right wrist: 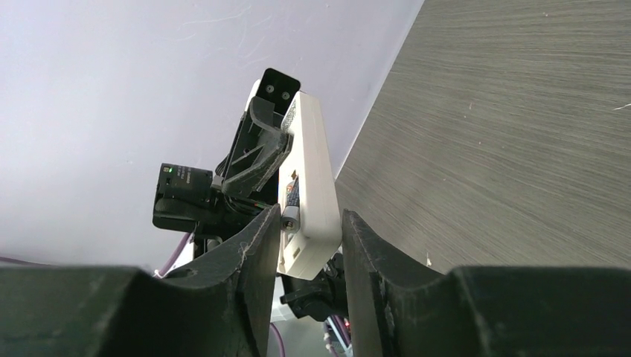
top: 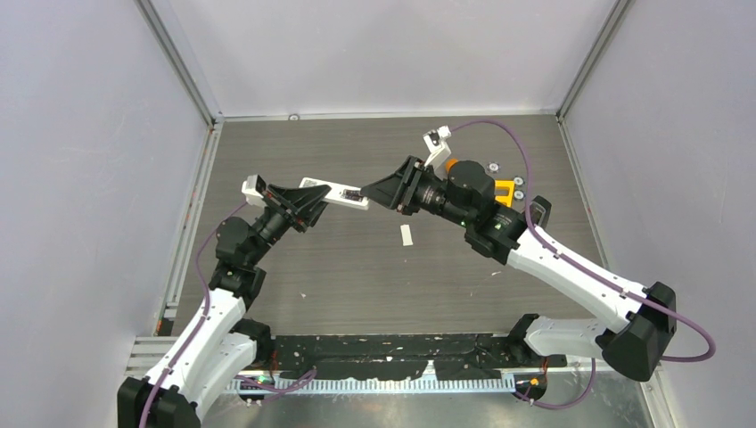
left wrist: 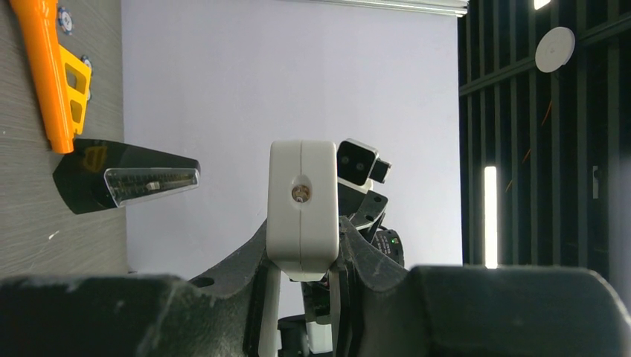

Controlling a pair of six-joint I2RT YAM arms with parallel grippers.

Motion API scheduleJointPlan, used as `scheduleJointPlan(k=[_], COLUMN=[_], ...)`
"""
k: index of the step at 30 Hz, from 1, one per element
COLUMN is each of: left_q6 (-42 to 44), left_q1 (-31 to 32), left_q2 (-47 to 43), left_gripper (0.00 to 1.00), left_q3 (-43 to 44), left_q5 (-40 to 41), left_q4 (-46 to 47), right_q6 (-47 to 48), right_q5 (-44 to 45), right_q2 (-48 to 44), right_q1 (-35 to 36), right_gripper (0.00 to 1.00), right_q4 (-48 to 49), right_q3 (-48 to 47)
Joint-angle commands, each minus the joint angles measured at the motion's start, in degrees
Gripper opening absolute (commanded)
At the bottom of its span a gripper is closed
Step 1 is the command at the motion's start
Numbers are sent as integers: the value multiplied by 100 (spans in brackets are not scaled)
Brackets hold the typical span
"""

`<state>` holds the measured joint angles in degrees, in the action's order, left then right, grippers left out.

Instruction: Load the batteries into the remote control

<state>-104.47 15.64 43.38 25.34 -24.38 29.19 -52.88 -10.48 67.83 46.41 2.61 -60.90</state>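
Two arms meet over the table [top: 357, 276] with the remote [top: 343, 193] between them. The left gripper [left wrist: 301, 249] is clamped on one end of the white bar, holding it clear of the surface and roughly level, with its free end pointed at the other arm. That hold looks chosen to steady the body and leave the battery bay open to the partner.

The right gripper [right wrist: 309, 227] has its two fingers [right wrist: 253, 253] set either side of that free end. In the right wrist view a battery [right wrist: 289, 214] sits in the open bay, its metal tip at the edge of the case and right against the inner face of one finger. The other finger lies along the opposite side of the case. The placement suggests the finger is there to press the cell home. Whether the right jaws are squeezing the remote or merely bracketing it cannot be told from these angles.

Only one battery can be made out; the second shows in no view. A small white strip [top: 406, 234] lies on the table near the meeting point, on the side toward the arms' bases and apart from both arms. The orange flashlight [left wrist: 48, 82] lies behind the right arm and looks to have no part in the job. Loading appears under way, with the bay not yet closed.
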Motion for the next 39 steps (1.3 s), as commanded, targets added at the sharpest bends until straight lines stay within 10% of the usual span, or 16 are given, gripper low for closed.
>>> scheduleJointPlan(k=[1,26,33,39], left_q6=[46,1476,2167,2581], left_q1=[77,169,159,159], left_q2=[-24,82,163,391], left_gripper=[0,0,0,0], left_q3=[170,1238,1454,1585], left_q5=[-44,-253,-271,-505], left_q4=[312,-143,-630,-659], right_q6=[18,598,728,533], right_q5=[-126,299,226,-210], right_q2=[109,255,-10,-112], right_q1=[-12,-15,-50,-219], right_gripper=[39,25,74,88], right_q4=[208,-1022,-780,-403], right_q3=[-148,-763,-815,-757])
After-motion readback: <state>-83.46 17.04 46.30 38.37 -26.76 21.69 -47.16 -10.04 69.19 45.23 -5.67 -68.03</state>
